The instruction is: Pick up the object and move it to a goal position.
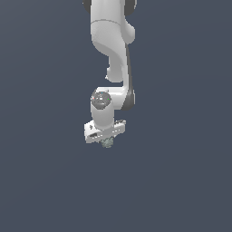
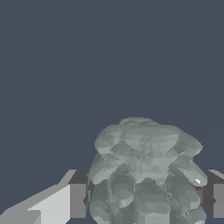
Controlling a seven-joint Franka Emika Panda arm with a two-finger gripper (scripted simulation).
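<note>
The claw (image 1: 107, 139) has its two fingers (image 2: 78, 200) squeezed close on the lump (image 2: 146, 175), which sits right between them. I think the grab is done and the carry is the job now. Next it must move slowly so the lump does not slip. No goal spot shows. From far away, the lump (image 1: 107, 143) just peeks out under the claw. Close up, its bumps fill just the lower middle of the view.

arms: one white arm (image 1: 113, 54) is seen | grippers: one gripper (image 1: 107, 141) is counted — two fingers (image 2: 78, 200) are shown in the wrist view | objects: one grey-green bumpy lump (image 2: 146, 170) is counted — nothing else is tallied
</note>
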